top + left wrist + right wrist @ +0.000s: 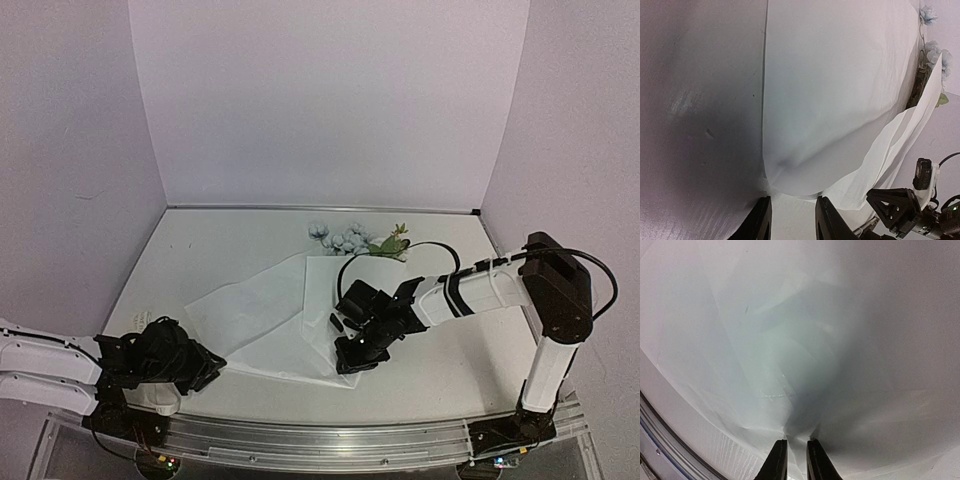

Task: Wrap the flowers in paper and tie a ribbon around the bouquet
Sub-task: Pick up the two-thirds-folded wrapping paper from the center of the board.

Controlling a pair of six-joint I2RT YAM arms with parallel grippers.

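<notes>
The white paper (270, 315) lies crinkled in the middle of the table, and its right part is folded over towards the flowers (345, 238), whose pale blue blooms and green leaves stick out at the far edge. My right gripper (350, 362) is at the paper's near right edge. In the right wrist view its fingers are a little apart, tips down on the puckered paper (790, 365). My left gripper (792, 220) sits low at the near left corner of the paper (840, 90), open, with that edge just past its fingertips (760, 220). I cannot make out the ribbon.
A black cable (400, 250) loops from the right arm over the table near the flowers. A metal rail (330, 440) runs along the near edge. Purple walls close in the back and sides. The right arm (900, 205) shows in the left wrist view.
</notes>
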